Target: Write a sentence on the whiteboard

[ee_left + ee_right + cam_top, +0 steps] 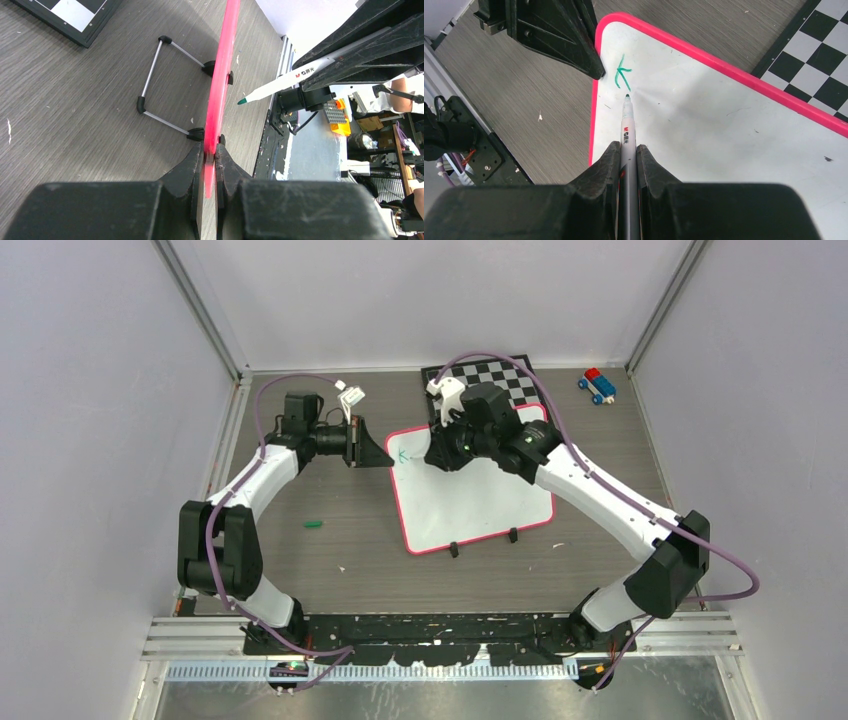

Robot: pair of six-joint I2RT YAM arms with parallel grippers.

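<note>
The whiteboard (480, 502) stands at a slant mid-table, white with a pink-red frame (724, 65). My left gripper (388, 460) is shut on its left edge; the left wrist view shows the frame (220, 95) edge-on between the jaws (212, 152). My right gripper (440, 452) is shut on a green marker (626, 125), its tip just above the board near the top left corner. The marker also shows in the left wrist view (285, 80). Of the sentence, only one green "k" (622, 72) is on the board.
A black-and-white chequered board (505, 378) lies behind the whiteboard. A red and blue toy block (597, 385) sits at the back right. A small green cap (314, 525) lies on the table left of the whiteboard. The board's wire stand (162, 85) lies underneath.
</note>
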